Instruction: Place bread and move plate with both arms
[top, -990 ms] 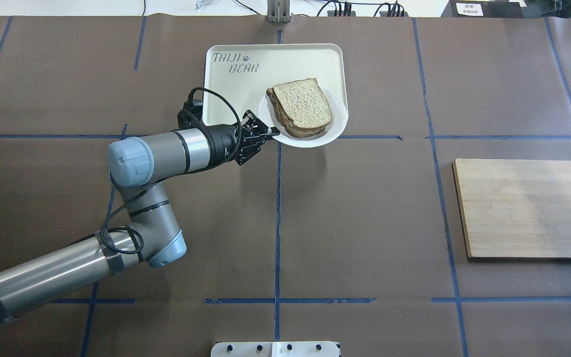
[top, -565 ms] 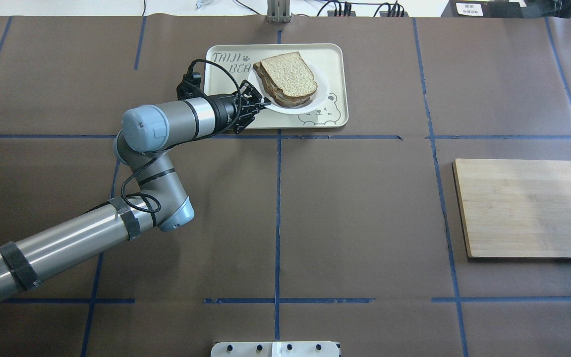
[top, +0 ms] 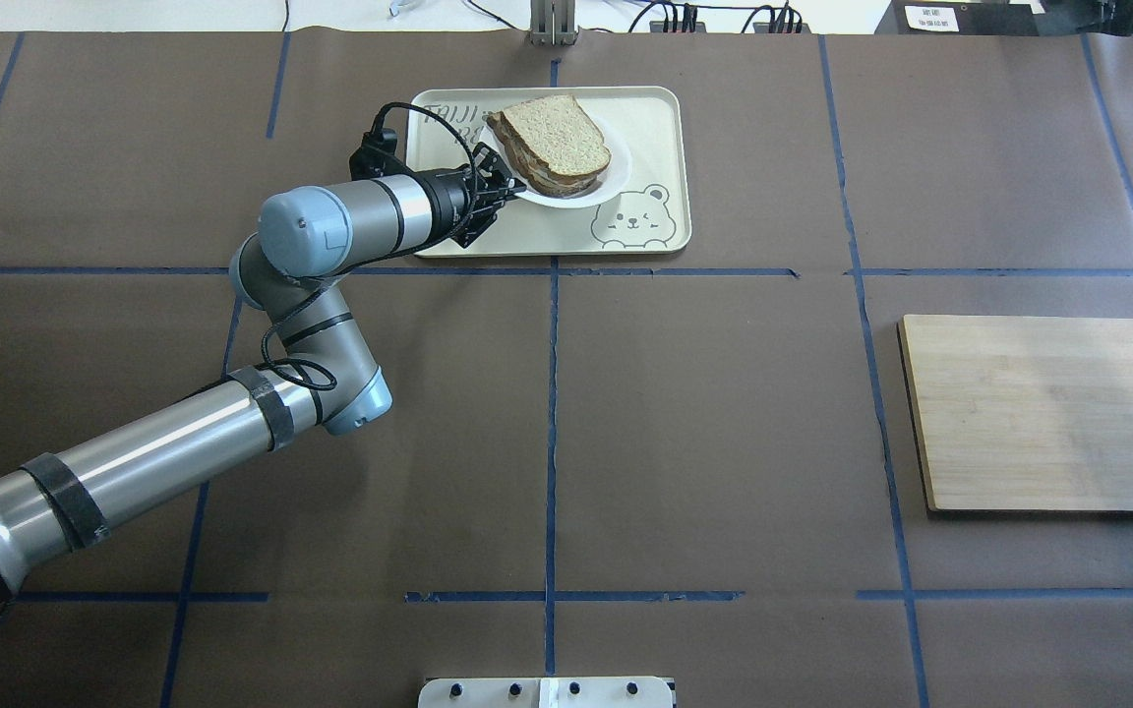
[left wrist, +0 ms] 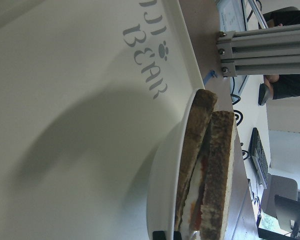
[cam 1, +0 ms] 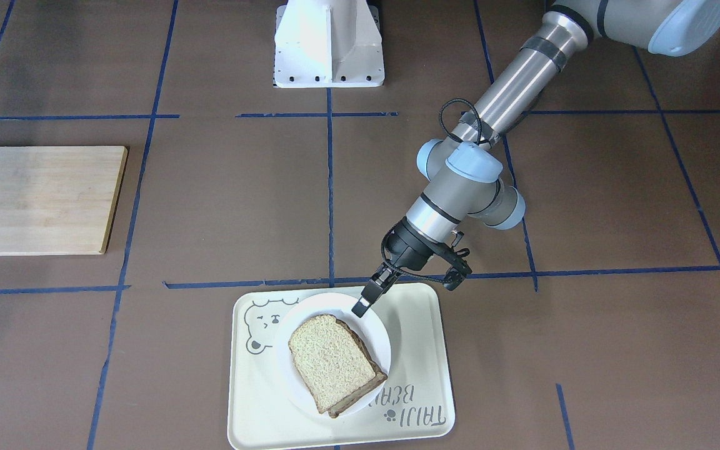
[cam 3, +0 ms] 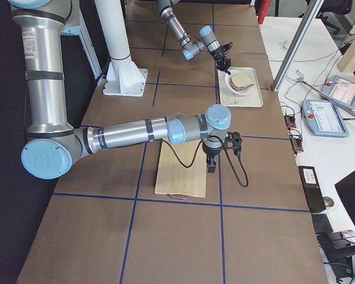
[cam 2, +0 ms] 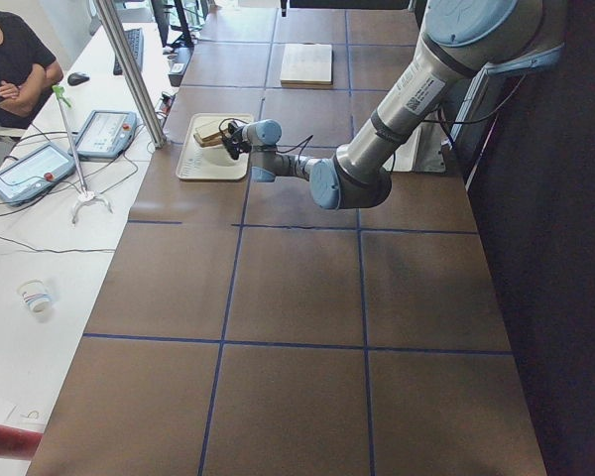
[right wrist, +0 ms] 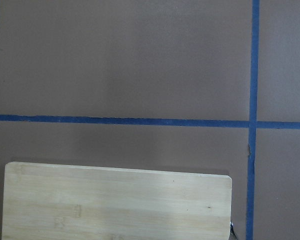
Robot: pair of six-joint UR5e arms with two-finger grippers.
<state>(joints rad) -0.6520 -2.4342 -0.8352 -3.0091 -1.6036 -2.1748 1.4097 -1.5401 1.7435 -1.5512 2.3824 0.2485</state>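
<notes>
The white plate (top: 598, 187) carries a stack of brown bread (top: 552, 133) with red and white filling between the slices, as the left wrist view (left wrist: 217, 170) shows. My left gripper (top: 505, 189) is shut on the plate's near-left rim and holds it low over the cream tray (top: 645, 128), at its middle. From across the table I see the gripper (cam 1: 363, 304), plate (cam 1: 375, 334) and bread (cam 1: 332, 362). A shadow lies under the plate (left wrist: 162, 190) on the tray (left wrist: 65, 100). My right gripper (cam 3: 213, 165) hangs over the wooden board; I cannot tell if it is open.
A wooden cutting board (top: 1043, 413) lies at the right side of the table, also in the right wrist view (right wrist: 115, 205). The white pedestal (cam 1: 329, 44) stands at the robot's edge. An aluminium post (top: 552, 20) stands just behind the tray.
My left gripper has carried the plate with the bread from the tray's near-right edge inward to its middle. The bear drawing on the tray now shows.
</notes>
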